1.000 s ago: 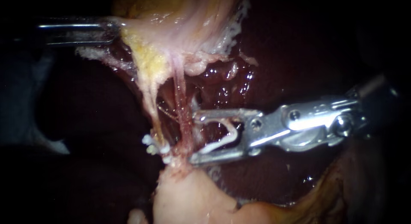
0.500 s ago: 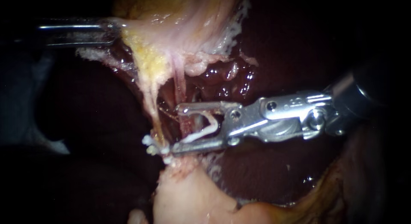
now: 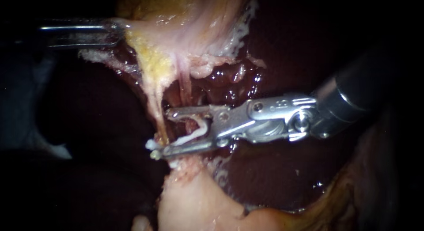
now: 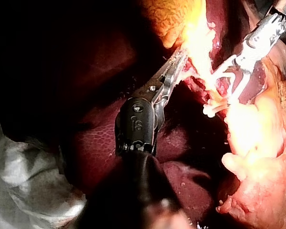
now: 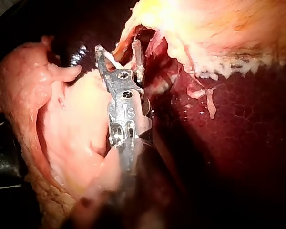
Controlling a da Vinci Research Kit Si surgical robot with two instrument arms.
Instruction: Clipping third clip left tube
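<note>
Endoscope view, right instrument's (image 3: pixel 161 134) clip (image 3: pixel 194 133) just reaching tube (image 3: pixel 184 87); left instrument (image 3: pixel 115 32) gripping tissue (image 3: pixel 176 32)

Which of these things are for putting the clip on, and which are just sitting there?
For the job:
- right instrument
- white clip in its jaws
- tube just at the tips of those jaws
- left instrument, holding the pale tissue

Just there:
- liver
- older clips on the tube
- cloth

The right instrument (image 3: pixel 168 132) is bright silver, its slim tool hinged on small round screws and joined to a dark round shaft, while the left instrument (image 4: pixel 180 59) has a toothed silver tool on a black pinned wrist
</note>
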